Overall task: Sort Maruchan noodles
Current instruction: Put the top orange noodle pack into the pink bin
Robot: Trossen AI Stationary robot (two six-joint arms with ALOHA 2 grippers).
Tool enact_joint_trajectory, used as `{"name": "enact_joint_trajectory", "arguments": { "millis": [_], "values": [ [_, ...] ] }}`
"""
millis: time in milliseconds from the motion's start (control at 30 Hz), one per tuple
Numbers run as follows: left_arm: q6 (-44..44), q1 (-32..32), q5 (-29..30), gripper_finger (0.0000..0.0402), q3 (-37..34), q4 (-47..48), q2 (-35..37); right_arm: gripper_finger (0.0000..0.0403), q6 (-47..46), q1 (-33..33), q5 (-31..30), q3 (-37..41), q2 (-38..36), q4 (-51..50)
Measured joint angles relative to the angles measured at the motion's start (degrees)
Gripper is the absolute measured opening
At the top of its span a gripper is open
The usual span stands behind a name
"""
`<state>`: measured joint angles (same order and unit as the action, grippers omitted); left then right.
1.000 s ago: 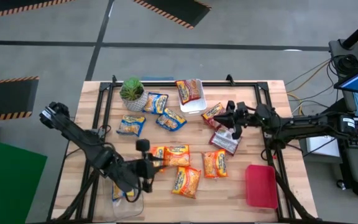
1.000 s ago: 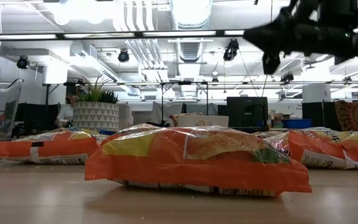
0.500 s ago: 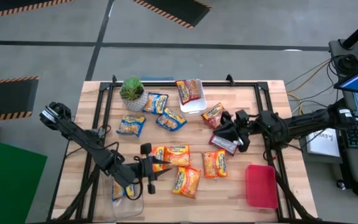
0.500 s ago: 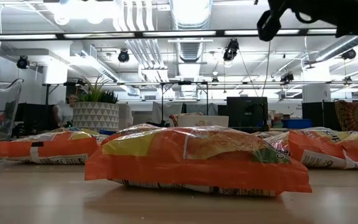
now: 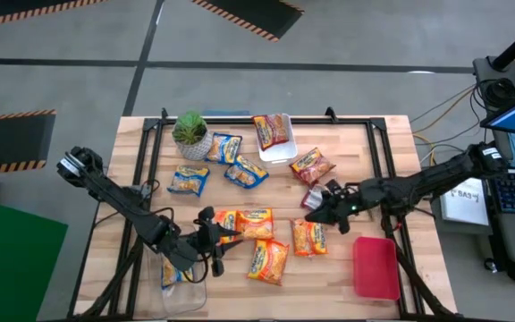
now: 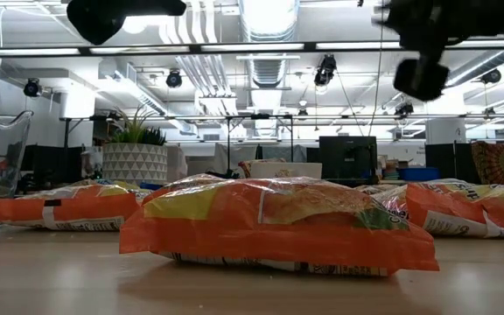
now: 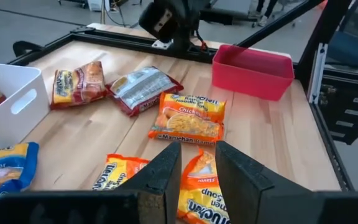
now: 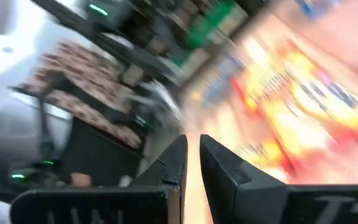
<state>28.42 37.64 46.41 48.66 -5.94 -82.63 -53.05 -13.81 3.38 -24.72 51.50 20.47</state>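
The noodle packets lie flat on the wooden table. Blue-and-yellow ones (image 5: 246, 172) are near the plant, orange ones (image 5: 256, 223) are mid-table, and one red packet (image 5: 312, 165) lies further right. A maroon-and-silver packet (image 5: 311, 199) is half hidden under my right gripper (image 5: 325, 212), which hovers over it. In the right wrist view only a thin slit shows between the right gripper's (image 8: 194, 146) fingers. My left gripper (image 5: 223, 234) hangs over the orange packets (image 7: 190, 118), its fingers (image 7: 197, 163) slightly apart and holding nothing.
A white bin (image 5: 282, 150) at the far side holds a red packet. A red bin (image 5: 375, 266) stands near the right front corner. A clear container (image 5: 183, 288) at the left front holds a packet. The potted plant (image 5: 190, 132) is at the far left, and black frame rails run along the table edges.
My right gripper has moved from above the red packet toward the near edge and now hovers over the maroon-and-silver packet, leaving the red packet fully uncovered. My left gripper has come into the low view at its top left. No packet has moved.
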Motion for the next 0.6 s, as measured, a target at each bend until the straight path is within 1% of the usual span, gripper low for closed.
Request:
{"name": "enact_joint_trajectory", "arguments": {
  "millis": [133, 233, 300, 333, 400, 600],
  "values": [
    [0.2, -0.2, 0.0, 0.0082, 0.0, 0.0, 0.0, 0.0033, 1.7, 0.0, -1.1, -7.1, 0.1, -24.2],
    [0.2, -0.2, -0.3, 0.0082, 0.0, 0.0, 0.0, 0.0033, 3.9, 0.0, -6.3, -12.9, 0.8, -41.7],
    [0.1, -0.2, -0.5, 0.0082, 0.0, 0.0, 0.0, 0.0033, 4.2, 0.1, -10.3, -15.4, 1.3, -50.4],
    [-0.2, -0.2, -0.5, 0.0082, 0.0, 0.0, 0.0, 0.0033, 4.1, 0.1, -11.8, -16.4, 1.7, -53.3],
    [-0.5, -0.4, -0.5, 0.0082, 0.0, 0.0, 0.0, 0.0033, 3.6, 0.2, -12.4, -17.6, 2.0, -56.8],
    [-1.3, -0.8, -1.0, 0.0073, 0.0, 0.0, 0.0, 0.0034, 3.0, 0.2, -10.9, -17.2, 2.4, -57.7]
  ]
}}
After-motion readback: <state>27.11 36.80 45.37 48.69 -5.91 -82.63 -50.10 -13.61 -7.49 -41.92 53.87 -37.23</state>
